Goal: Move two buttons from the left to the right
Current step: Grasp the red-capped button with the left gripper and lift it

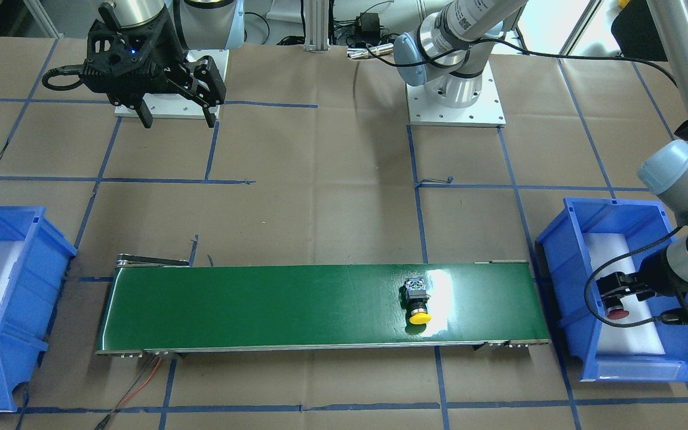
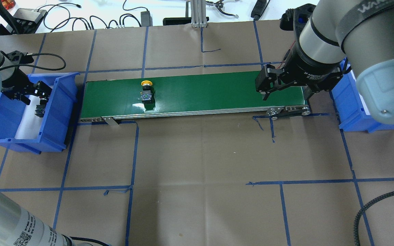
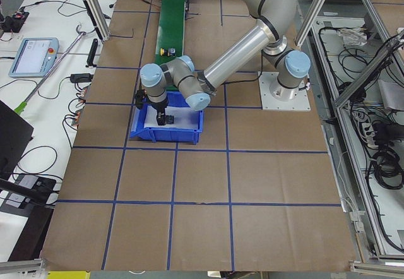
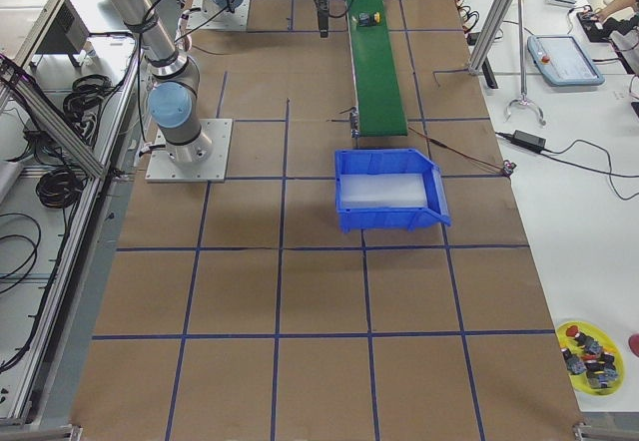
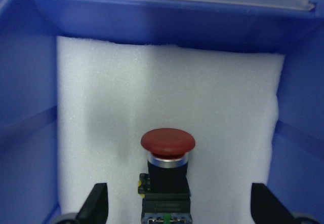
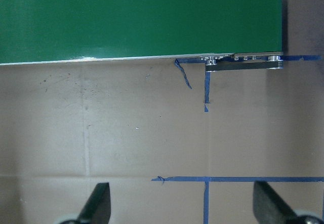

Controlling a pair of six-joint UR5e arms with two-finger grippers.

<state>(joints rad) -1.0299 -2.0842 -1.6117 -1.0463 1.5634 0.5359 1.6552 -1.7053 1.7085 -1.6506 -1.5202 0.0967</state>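
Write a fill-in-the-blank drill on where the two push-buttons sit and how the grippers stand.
1. The yellow-capped push-button lies on the ___ conveyor belt.
2. The red-capped push-button sits on white foam inside the ___ plastic bin.
3. The left gripper and the right gripper are both ___.
Missing words: green; blue; open.

A green conveyor belt (image 1: 260,304) lies on the blue-taped brown table (image 1: 320,209), 1 foam-lined blue bin (image 1: 21,322) off each end.
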